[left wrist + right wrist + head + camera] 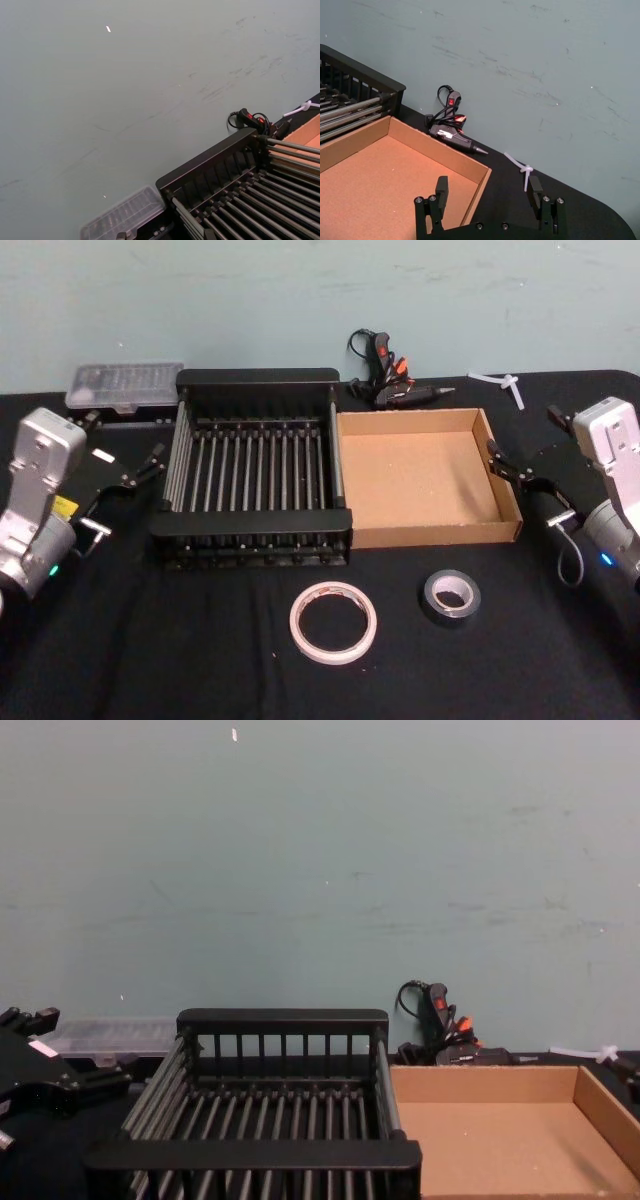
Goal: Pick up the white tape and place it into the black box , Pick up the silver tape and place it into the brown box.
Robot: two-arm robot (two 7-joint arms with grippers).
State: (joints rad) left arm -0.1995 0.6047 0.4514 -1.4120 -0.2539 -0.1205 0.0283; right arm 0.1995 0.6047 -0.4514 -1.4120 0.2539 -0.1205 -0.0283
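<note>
While nothing is held yet, we go left to right: left gripper (150,464) hangs just beside the black box (252,535) on its left side, fingers look spread wide, pinching nothing. Black box sits mid-table touching the brown box (430,532) on its right; both hold no tape. White tape (333,622) lies flat on the black cloth near the front, in front of the black box's right corner. Silver tape (451,594) lies flat just to its right, in front of the brown box, apart from it. Right gripper (520,471) hovers at the brown box's right wall, fingers (441,186) spread wide, holding nothing.

We judge both rolls light, stiff and hard to crush; the white ring is thin-walled, so pinch across its wall, one finger inside the core. Silver roll is thicker, with a smooth outside that may slip; same wall pinch. No readable writing or brand on either roll.
</note>
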